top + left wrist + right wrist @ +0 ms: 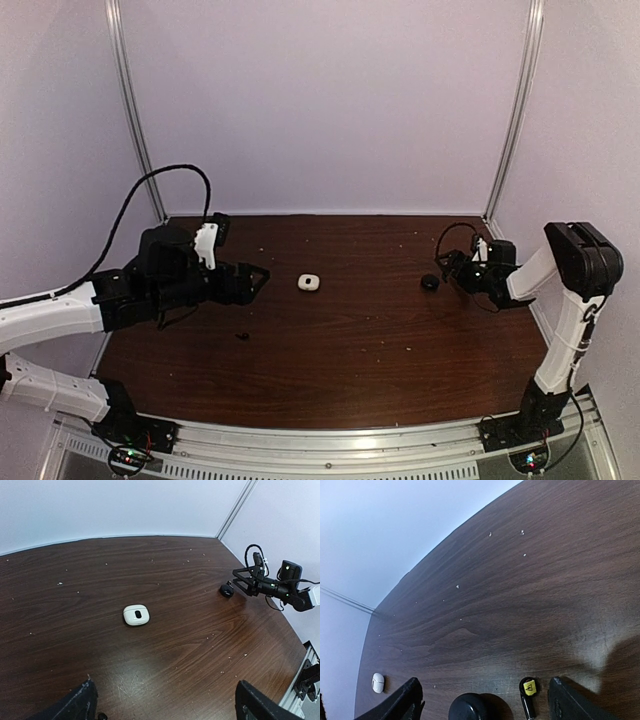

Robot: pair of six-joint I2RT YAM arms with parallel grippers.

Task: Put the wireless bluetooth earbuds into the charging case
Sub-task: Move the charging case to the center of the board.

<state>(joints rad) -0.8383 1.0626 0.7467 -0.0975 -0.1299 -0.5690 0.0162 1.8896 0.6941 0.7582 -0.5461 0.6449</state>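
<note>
dark wood table (400, 360) carries a white charging case (309, 283) at mid-frame, a tiny black earbud (241, 336) lying loose to its lower left, and a black case (429, 283) just beside the right gripper (447, 266), which like the left gripper (258, 278) has its fingers spread on nothing.

Dim, even light falls from above. The desk (165, 665) carries a pale sheen toward its near edge. Wrist views curve its far edge; the top view is grainy.
</note>
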